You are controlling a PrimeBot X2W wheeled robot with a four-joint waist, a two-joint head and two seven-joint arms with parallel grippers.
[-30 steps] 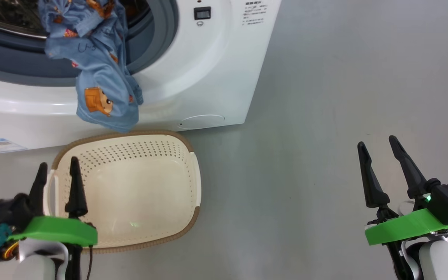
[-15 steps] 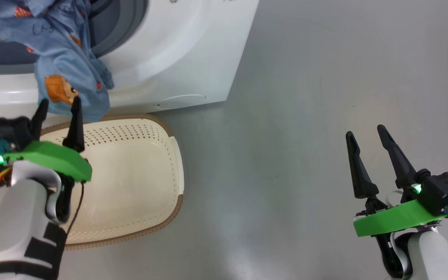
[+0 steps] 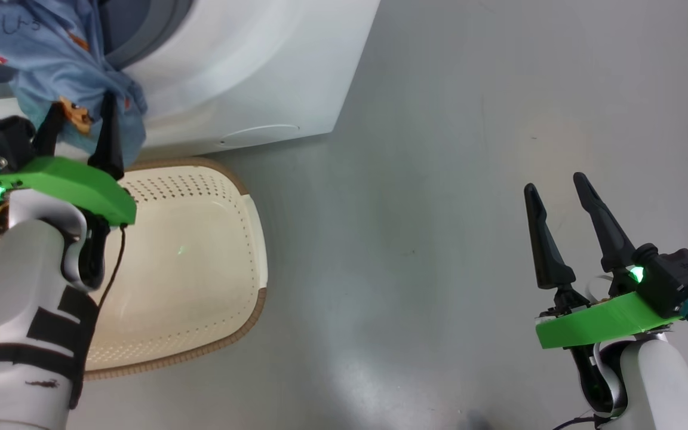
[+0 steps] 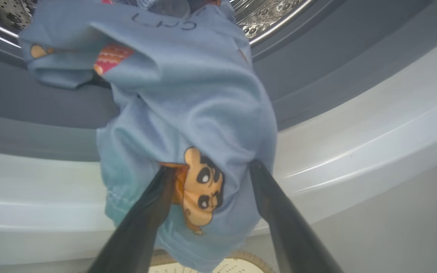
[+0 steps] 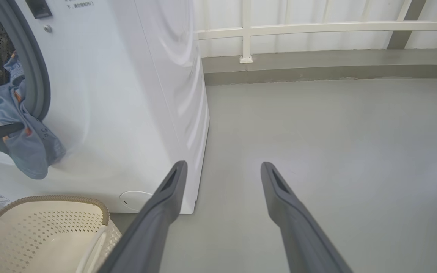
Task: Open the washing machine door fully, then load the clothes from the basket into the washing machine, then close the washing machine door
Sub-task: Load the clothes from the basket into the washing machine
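**A:** What has shifted since a second ago?

**B:** The left claw (image 3: 81, 103) has moved across from beside the basket (image 3: 189, 186) to the hanging clothes (image 4: 188, 106). The head camera has swung as well, so the washing machine (image 3: 248, 71) now sits further up and left in its view.

**A:** Is the left claw gripping them?

**B:** No. Its two fingers stand wide apart on either side of the cloth's lower end, around the cartoon face, and they are not pinching it.

**A:** And the other claw?

**B:** The right claw (image 3: 554, 182) is spread just as wide and holds nothing. It hovers over the grey floor (image 3: 439, 179), well apart from the machine.

**A:** Give me the count.

**B:** Two claws, one basket and one machine. I cannot tell whether the blue bundle is one garment or two.

**A:** Where do the clothes lie?

**B:** They are draped out of the drum (image 4: 271, 15), over the grey gasket (image 4: 317, 57) and down the white front. The hem hangs just above the basket's far rim.

**A:** What is cut off?

**B:** The frame's edge cuts off the cloth's upper part and most of the drum. In the head view the left forearm hides the basket's left side.
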